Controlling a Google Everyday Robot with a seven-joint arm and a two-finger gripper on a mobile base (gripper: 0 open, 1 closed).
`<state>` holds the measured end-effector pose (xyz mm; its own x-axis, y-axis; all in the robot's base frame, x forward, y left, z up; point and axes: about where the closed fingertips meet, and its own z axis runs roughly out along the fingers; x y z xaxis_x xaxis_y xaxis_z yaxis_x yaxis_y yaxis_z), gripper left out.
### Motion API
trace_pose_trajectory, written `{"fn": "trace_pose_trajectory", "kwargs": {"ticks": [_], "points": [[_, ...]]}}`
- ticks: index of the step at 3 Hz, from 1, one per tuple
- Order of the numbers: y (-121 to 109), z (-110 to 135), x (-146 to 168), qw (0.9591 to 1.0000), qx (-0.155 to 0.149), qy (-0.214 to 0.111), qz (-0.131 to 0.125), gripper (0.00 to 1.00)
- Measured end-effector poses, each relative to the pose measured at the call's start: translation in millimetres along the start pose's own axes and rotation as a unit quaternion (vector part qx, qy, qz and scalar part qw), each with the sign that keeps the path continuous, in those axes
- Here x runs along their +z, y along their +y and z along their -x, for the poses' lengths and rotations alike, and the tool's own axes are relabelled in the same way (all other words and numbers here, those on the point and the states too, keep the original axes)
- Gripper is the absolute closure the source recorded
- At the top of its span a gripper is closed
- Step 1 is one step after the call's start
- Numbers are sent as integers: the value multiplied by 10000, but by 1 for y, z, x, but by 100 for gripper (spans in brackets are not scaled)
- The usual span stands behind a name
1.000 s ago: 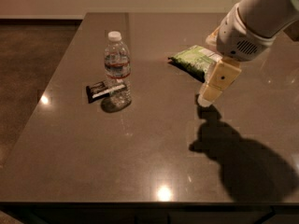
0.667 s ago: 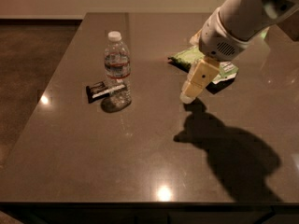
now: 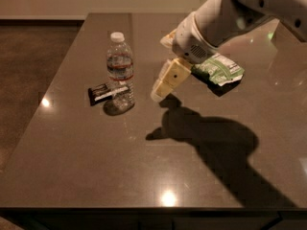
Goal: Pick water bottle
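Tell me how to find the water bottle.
Look at the big dark table. On its left part, left of the claw, stands the bottle. It is upright and clear with a white cap, unlike the flat dark bar beside it or the green bag.

Hand (image 3: 159, 91) nr bottle (image 3: 120, 67) — arm (image 3: 230, 13) cropped top-rt.

A dark glossy table (image 3: 86, 171) is carrying three things. The water bottle (image 3: 120, 66) is standing upright toward its left side, a small dark wrapped bar (image 3: 100, 93) is lying just beside the bottle's base, and a green snack bag (image 3: 219, 71) is lying farther right. The gripper (image 3: 158, 92) is hanging over the tabletop between bottle and bag.
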<state>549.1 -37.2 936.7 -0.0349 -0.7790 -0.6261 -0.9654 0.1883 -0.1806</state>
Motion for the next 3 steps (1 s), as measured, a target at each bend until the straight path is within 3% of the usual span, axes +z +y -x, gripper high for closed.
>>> {"fn": "trace_pose_trajectory", "kwargs": {"ticks": [2, 3], "points": [[4, 50, 29, 9956, -186, -848, 361, 0], [5, 67, 40, 9915, -243, -1184, 473, 11]]}}
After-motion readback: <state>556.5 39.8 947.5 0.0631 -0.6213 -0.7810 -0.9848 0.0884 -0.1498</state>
